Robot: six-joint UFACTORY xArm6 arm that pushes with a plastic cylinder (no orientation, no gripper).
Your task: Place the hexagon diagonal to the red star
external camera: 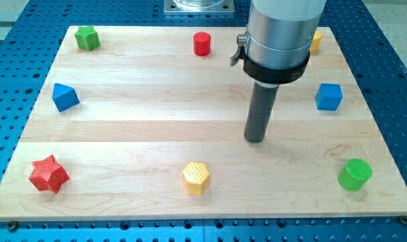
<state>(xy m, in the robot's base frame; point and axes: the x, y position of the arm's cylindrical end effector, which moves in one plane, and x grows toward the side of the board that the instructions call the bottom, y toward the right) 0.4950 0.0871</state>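
The yellow hexagon [196, 177] lies near the view's bottom edge, about the middle of the wooden board [156, 128]. The red star [48, 174] lies at the bottom left, far to the left of the hexagon and about level with it. My tip [255, 140] rests on the board up and to the right of the hexagon, a short gap away and touching no block. The dark rod rises from it to the grey arm body at the view's top.
A green star [87, 37] at top left, a blue triangle [64, 97] at left, a red cylinder [202, 44] at top middle, a yellow block [315, 42] partly hidden behind the arm, a blue cube [329, 97] at right, a green cylinder [354, 175] at bottom right.
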